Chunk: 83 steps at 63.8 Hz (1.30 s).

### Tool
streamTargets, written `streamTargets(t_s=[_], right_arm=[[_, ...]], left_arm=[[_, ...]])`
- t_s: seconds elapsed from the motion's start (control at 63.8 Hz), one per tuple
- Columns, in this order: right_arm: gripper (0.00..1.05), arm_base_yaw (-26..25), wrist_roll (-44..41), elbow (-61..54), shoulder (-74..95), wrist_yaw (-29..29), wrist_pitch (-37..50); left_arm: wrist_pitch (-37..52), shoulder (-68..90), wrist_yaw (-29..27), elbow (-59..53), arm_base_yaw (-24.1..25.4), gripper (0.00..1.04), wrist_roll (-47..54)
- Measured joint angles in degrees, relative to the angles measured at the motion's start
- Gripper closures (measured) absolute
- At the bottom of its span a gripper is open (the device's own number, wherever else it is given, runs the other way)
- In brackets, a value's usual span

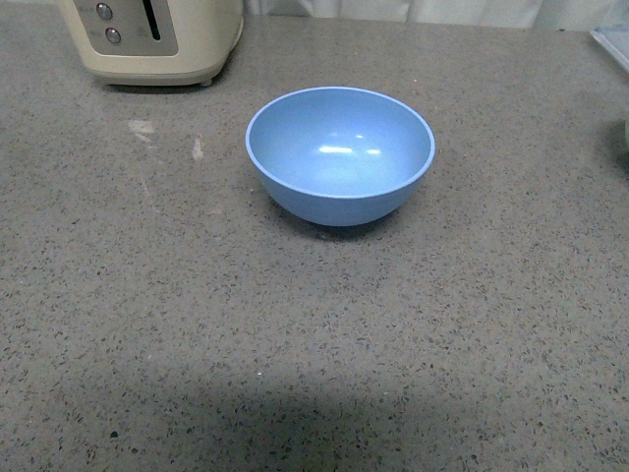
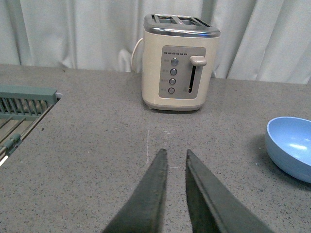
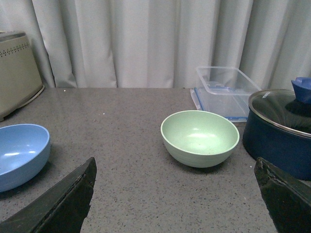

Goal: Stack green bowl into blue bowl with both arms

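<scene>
- Facing the right gripper (image 3: 175,166), fingers spread wide and empty: green bowl (image 3: 200,138), upright, just ahead.
- Blue bowl (image 1: 339,154): well apart, to its left.
- Left gripper (image 2: 175,153): fingers nearly together, holding nothing.

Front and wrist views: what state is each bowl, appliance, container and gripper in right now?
blue bowl: upright, empty, untouched.
green bowl: upright, empty, standing apart from the blue bowl, not stacked.
toaster: upright, lever up.
pot: glass lid on.
clear container: upright, uncovered, looks empty.
left gripper: fingers nearly together, holding nothing.
right gripper: fingers wide apart, holding nothing.
</scene>
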Motion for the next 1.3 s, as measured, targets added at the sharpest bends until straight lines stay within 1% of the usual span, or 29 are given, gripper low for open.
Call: streamTargets(t_s=[0.047,0.125,0.141,0.157,0.172,0.188,0.204,0.251,0.267,0.329,0.361,0.376,0.392,0.423,0.486,0.564,0.643,0.706,0.768,0.862,1.051,1.098,1.207,1.301], right_arm=[[0.09,0.0,0.0,0.0,0.0,0.0,0.0],[0.09,0.0,0.0,0.0,0.0,0.04,-0.02],[0.09,0.59,-0.26,0.07,0.46,1.84,-0.39],[0.09,1.75,-0.94,0.31,2.25,6.73,-0.7],[0.09,1.84,-1.29,0.39,4.24,10.23,-0.11],[0.09,1.88,-1.68,0.74,6.23,13.07,1.29],[0.09,1.07,-1.99,1.33,9.97,14.49,4.22],[0.09,-1.18,-2.4,2.51,16.15,13.49,8.87],[0.09,-2.4,-2.78,3.15,19.39,12.31,11.37],[0.09,-7.19,-3.96,6.6,32.72,5.66,20.65],[0.09,-8.76,-4.37,8.52,37.83,3.08,23.1],[0.09,-9.18,-4.46,9.22,39.45,2.67,23.69],[0.09,-10.23,-5.14,11.39,44.35,-0.35,24.68],[0.09,-11.17,-6.19,14.36,50.51,-3.58,24.87],[0.09,-11.85,-7.48,17.79,57.57,-6.58,24.96],[0.09,-12.15,-10.78,23.52,65.96,-11.85,21.94],[0.09,-12.22,-14.14,28.81,71.52,-15.08,17.97],[0.09,-12.2,-16.48,32.44,74.71,-16.59,15.08],[0.09,-12.11,-18.95,36.7,77.88,-18.71,10.36],[0.09,-11.43,-24.02,42.32,82.12,-20.09,3.15],[0.09,-9.75,-32.68,48.54,87.27,-25.14,-9.14],[0.09,-9.35,-34.77,49.79,88.28,-25.59,-11.69],[0.09,-8.68,-39.43,52.57,90.47,-25.29,-15.08],[0.09,-8.37,-42.51,54.69,92.39,-23.74,-15.76]], left_arm=[[0.0,-0.02,0.0,0.0,0.0,0.81,0.0],[0.0,-0.04,0.0,0.0,0.0,0.62,0.0],[0.0,-0.04,0.0,0.0,0.0,0.58,-0.02],[0.0,-0.04,0.0,0.0,0.0,0.53,0.0],[0.0,-0.04,0.0,0.0,0.0,0.49,0.0],[0.0,-0.04,-0.02,0.0,0.0,0.46,0.0],[-0.02,-0.04,-0.11,0.0,0.0,0.4,0.0],[0.0,-0.11,-0.02,0.0,0.0,0.33,0.0],[-0.02,-0.11,0.04,0.0,0.0,0.3,0.0],[-0.02,-0.09,0.02,0.0,0.0,0.15,0.0],[-0.02,-0.09,0.02,0.0,0.0,0.1,0.0],[-0.02,-0.11,0.02,0.0,0.0,0.08,0.0],[-0.02,-0.11,0.02,0.0,0.0,0.05,0.09],[-0.02,-0.11,0.0,0.0,0.0,0.06,0.11],[-0.02,-0.11,-0.09,0.0,0.0,0.07,0.11],[-0.02,-0.11,-0.02,0.0,0.0,0.06,0.13],[-0.02,-0.11,0.0,0.0,0.0,0.06,0.13],[-0.02,-0.11,-0.02,0.0,0.0,0.06,0.13],[-0.02,-0.11,-0.02,0.0,0.0,0.06,0.13],[-0.02,-0.11,-0.02,0.0,0.0,0.06,0.13],[-0.02,-0.11,-0.02,0.0,0.0,0.06,0.13],[-0.02,-0.11,-0.02,0.0,0.0,0.06,0.13],[-0.02,-0.11,-0.02,0.0,0.0,0.06,0.13],[-0.02,-0.11,-0.02,0.0,0.0,0.06,0.13]])
